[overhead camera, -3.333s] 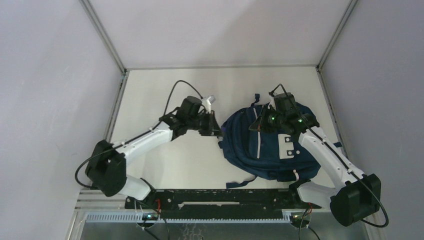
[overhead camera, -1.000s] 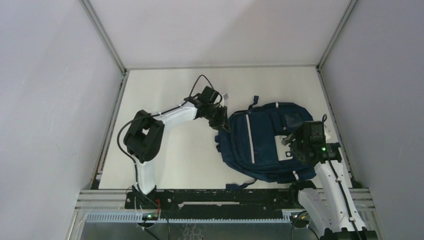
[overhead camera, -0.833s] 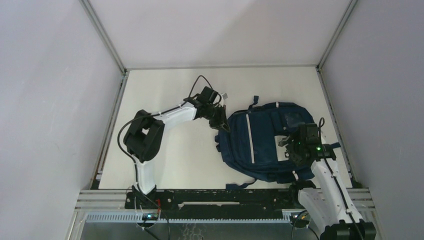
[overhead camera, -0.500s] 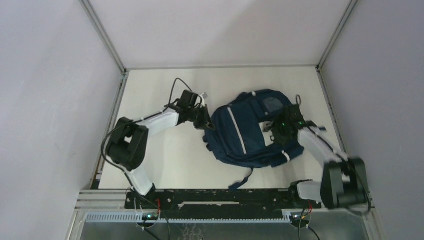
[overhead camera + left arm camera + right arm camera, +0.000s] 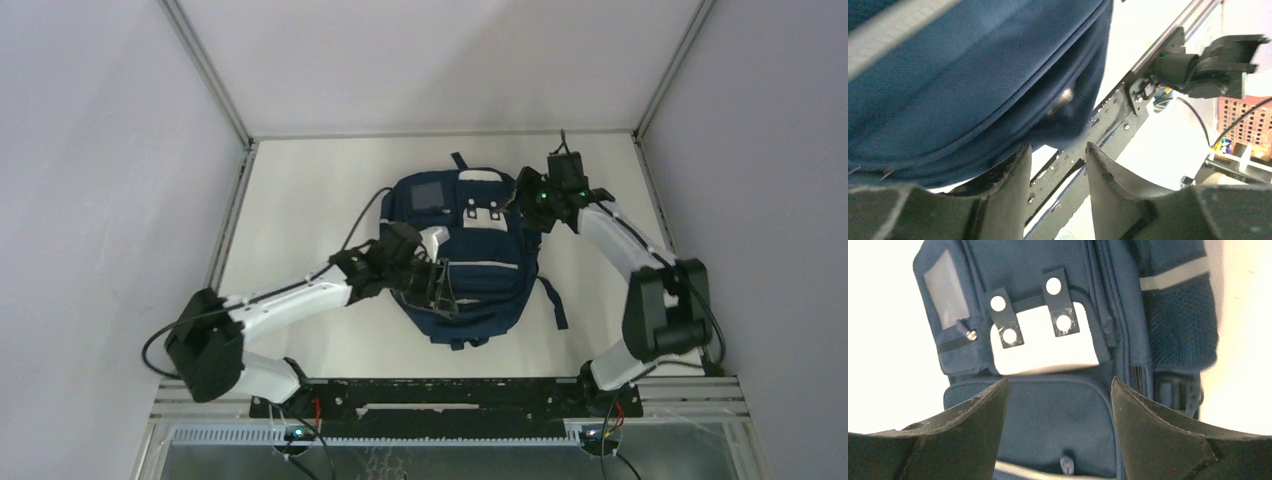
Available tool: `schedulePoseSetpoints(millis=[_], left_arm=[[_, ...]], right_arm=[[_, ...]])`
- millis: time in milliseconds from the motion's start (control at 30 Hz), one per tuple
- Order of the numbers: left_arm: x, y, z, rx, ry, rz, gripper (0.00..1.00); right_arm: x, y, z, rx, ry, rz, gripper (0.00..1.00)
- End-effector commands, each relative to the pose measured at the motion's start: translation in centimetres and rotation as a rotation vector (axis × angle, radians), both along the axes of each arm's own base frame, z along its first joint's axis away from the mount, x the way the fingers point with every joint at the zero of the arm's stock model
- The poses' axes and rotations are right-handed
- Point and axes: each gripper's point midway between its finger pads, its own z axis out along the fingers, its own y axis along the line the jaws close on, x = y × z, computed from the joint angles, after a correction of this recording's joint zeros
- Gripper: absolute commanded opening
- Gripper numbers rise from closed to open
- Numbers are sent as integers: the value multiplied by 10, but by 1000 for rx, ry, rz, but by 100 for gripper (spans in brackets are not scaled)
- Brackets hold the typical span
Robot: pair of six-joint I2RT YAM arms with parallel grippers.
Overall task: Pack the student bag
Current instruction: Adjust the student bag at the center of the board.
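Student bag (image 5: 465, 255) flat, front up, mid-surface (image 5: 300, 200). No contents in view; I'd say packing is unstarted. My left tool (image 5: 1058, 148) part-spread at its bottom edge, right tool (image 5: 1059, 382) wide above the white front patch (image 5: 1043, 347). Both empty.

Centre of table (image 5: 300, 200) blocked by student bag (image 5: 490, 250); open room left of bag, narrower strip right.

Soft, even light comes from above; the bag (image 5: 480, 240) lays only a faint shadow on the table (image 5: 300, 200) beside it. From my right wrist the table around the bag burns out white. From my left wrist the bag sits close, smeared and unfocused, with glare beyond it.
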Motion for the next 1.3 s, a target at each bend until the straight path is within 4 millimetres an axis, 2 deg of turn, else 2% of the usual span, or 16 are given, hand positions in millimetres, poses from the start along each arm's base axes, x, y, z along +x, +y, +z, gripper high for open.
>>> schedulePoseSetpoints(millis=[0, 33, 100, 200, 300, 400, 467, 567, 633, 667, 767, 900, 1033, 1100, 1200, 1267], left_arm=[[38, 23, 74, -102, -170, 102, 50], [57, 39, 74, -96, -183, 178, 50], [81, 66, 63, -59, -188, 285, 51], [91, 86, 51, -2, -241, 310, 54], [100, 101, 53, 27, -318, 386, 54], [117, 126, 39, 83, -323, 533, 53], [125, 136, 22, 101, -284, 591, 53], [135, 132, 8, 6, -241, 619, 54], [136, 125, -6, -55, -181, 621, 54], [141, 121, -8, -80, -177, 626, 54], [148, 111, -28, -93, -141, 606, 50], [143, 87, -40, -161, -60, 530, 42], [120, 51, -27, -229, -56, 405, 40], [100, 27, -16, -255, -63, 319, 41], [73, -1, -4, -262, -87, 192, 46], [68, -4, 3, -287, -111, 173, 49]], right_arm=[[-37, -20, 35, -82, -100, 2, 83], [-48, -25, 34, -103, -94, -15, 83], [-72, -27, 30, -110, -71, -27, 83], [-108, -16, 33, -98, -89, 5, 82], [-144, 4, 28, -101, -93, 62, 82], [-178, 19, 4, -97, -35, 87, 82], [-194, 19, -15, -107, 8, 46, 81], [-206, 10, -39, -116, 25, -34, 80], [-209, 3, -47, -103, 27, -88, 80], [-208, 1, -49, -92, 23, -113, 80], [-202, -2, -53, -46, 13, -151, 77], [-191, 4, -62, 77, 45, -157, 63], [-170, 3, -63, 130, 24, -170, 44], [-154, -9, -58, 122, 0, -193, 38], [-128, -33, -45, 107, -30, -211, 38], [-124, -48, -40, 0, -15, -191, 52]])
